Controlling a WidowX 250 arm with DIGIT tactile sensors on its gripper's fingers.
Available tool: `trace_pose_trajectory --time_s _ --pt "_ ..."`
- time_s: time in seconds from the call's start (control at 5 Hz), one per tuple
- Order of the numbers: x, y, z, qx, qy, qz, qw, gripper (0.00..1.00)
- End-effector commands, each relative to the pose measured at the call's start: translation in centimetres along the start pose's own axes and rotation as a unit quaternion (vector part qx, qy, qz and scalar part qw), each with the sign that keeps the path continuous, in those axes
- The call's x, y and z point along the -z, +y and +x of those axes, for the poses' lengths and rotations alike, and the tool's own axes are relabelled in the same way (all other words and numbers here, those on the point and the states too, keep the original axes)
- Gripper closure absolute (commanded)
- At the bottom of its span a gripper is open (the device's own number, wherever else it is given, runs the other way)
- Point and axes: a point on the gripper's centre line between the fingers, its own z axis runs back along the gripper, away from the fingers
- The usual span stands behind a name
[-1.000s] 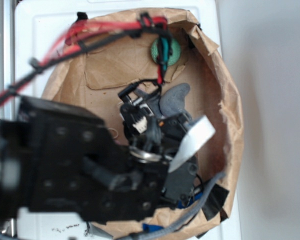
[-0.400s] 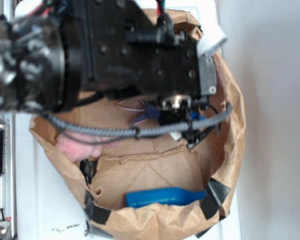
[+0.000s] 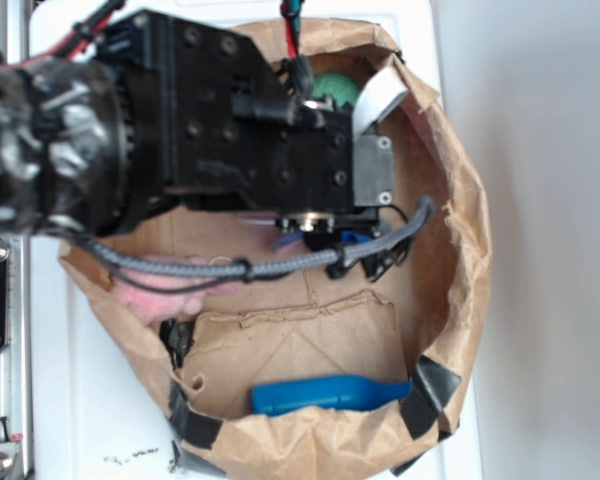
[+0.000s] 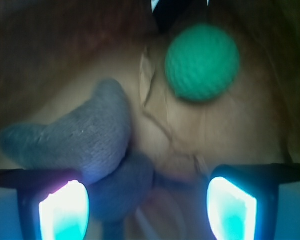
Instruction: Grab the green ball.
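Wrist view is showing the gripper (image 4: pixel 147 210) with its two fingertips (image 4: pixel 64 210) standing wide apart and holding nothing, while the green ball (image 4: pixel 202 62) is sitting ahead of them on the brown paper floor, apart from both pads and offset toward the right-hand one. The likeliest failure, as I judge it, is coming from the grey plush toy (image 4: pixel 75 137): it is lying beside the ball on its near left, bulging over the left pad, so a straight advance risks pinching plush instead of ball, or nudging the plush into the ball and rolling it away. The ball's round shape is adding to that risk, since an off-centre squeeze could squirt it toward the wall just beyond.

In the exterior view the arm is covering much of the upper half of the paper-lined basket (image 3: pixel 470 250); only a sliver of the ball (image 3: pixel 335 88) is peeking out near the far rim. Well away from the ball, a pink plush (image 3: pixel 160 295) is resting against the left wall, and a blue object (image 3: pixel 325 394) is lying near the opposite rim; neither is standing in the way.
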Motion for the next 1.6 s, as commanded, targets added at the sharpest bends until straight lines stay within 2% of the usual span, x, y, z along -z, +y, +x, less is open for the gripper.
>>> trace_pose_trajectory --time_s 0.0,0.6,0.8,1.0,1.2,1.4 --pt "0.5 -1.4 4.4 -0.062 -0.032 0.010 0.997 0.00" --pt "0.5 -1.4 4.4 -0.062 -0.032 0.010 0.997 0.00" --pt "-2.0 -1.2 3.5 -0.038 0.012 -0.036 0.999 0.00" --pt "-3.0 -0.2 4.0 -0.037 0.016 -0.049 0.998 0.00" --pt "-3.1 2.8 3.5 -0.046 -0.021 -0.082 0.995 0.00" --pt "-1.7 3.8 3.9 -0.088 -0.062 -0.067 0.992 0.00"
